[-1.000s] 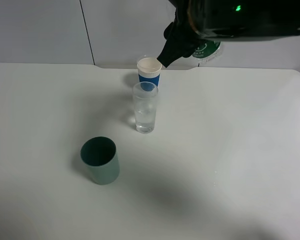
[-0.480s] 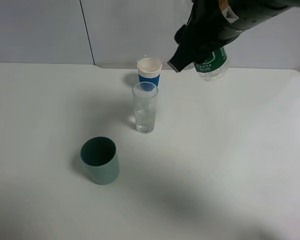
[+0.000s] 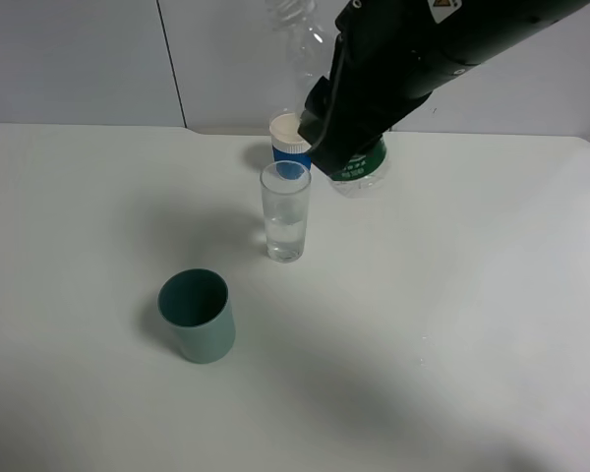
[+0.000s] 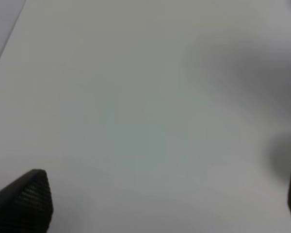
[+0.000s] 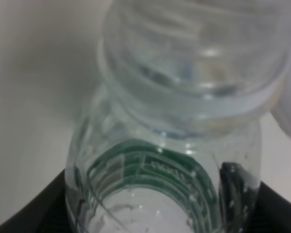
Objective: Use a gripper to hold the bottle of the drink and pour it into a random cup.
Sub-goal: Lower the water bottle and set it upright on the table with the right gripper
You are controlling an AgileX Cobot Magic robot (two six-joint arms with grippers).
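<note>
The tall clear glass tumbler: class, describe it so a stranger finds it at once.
On the white table, look just in front of the blue white-rimmed cup. The tall clear glass tumbler is the only see-through cup standing there, taller and narrower than the squat teal cup.

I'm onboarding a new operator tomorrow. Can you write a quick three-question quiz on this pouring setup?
1. True or false: the squat teal-green cup touches the tall clear glass tumbler.
2. Which gripper holds the small clear plastic bottle with the green label? A) left gripper B) right gripper C) neither
3. Fill in: the white-rimmed cup standing just behind the tumbler has a ____ body.

Key: 1 false, they stand well apart; 2 B; 3 blue.
</note>
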